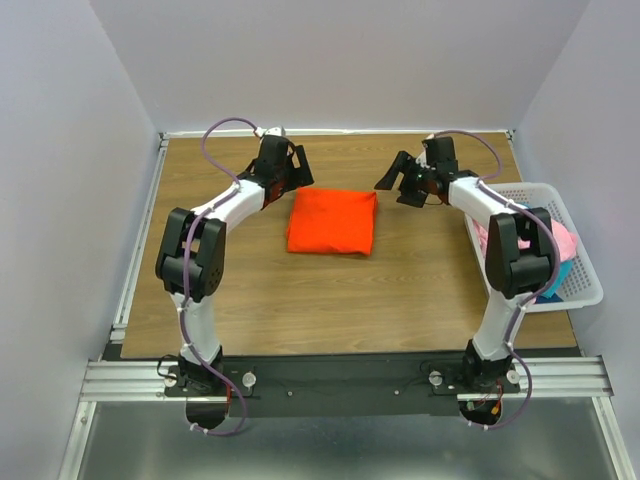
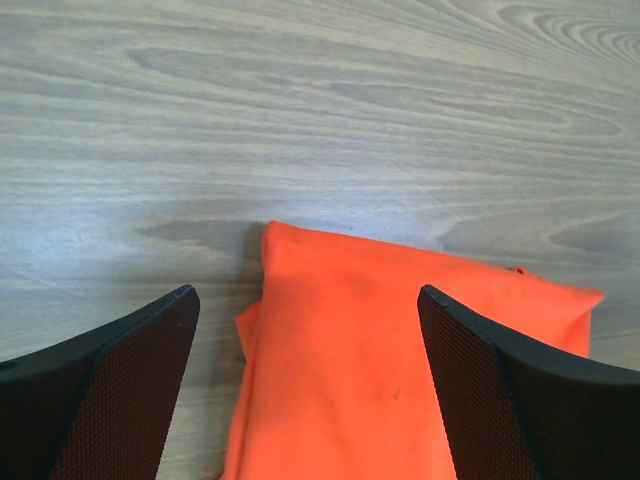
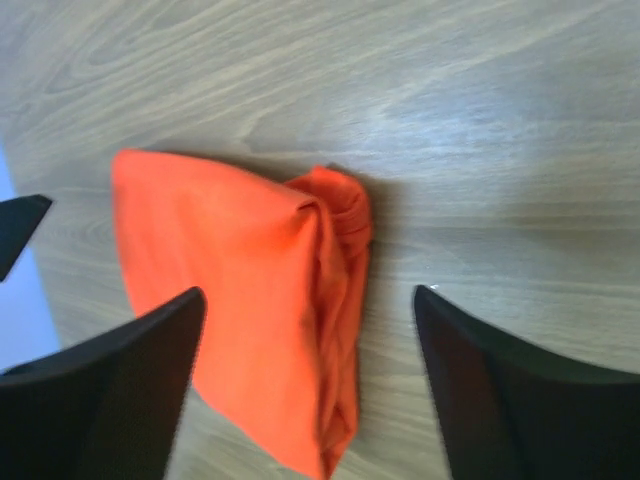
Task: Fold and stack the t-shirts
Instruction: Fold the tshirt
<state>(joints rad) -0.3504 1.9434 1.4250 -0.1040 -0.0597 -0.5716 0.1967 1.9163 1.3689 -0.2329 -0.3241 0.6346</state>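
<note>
The folded orange t-shirt (image 1: 332,222) is laid flat mid-worktop (image 1: 400,290). Just beside its far left corner the left claw (image 1: 303,170) is spread wide and empty. The right claw (image 1: 398,188) is likewise wide and empty by the far right corner. A pink t-shirt (image 1: 566,240) is seen in the basket (image 1: 590,292) at the right.

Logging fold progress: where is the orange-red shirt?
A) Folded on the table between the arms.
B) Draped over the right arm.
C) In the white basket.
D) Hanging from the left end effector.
A: the orange-red shirt lies folded on the table, with the left end effector and right end effector open, holding nothing.
</note>
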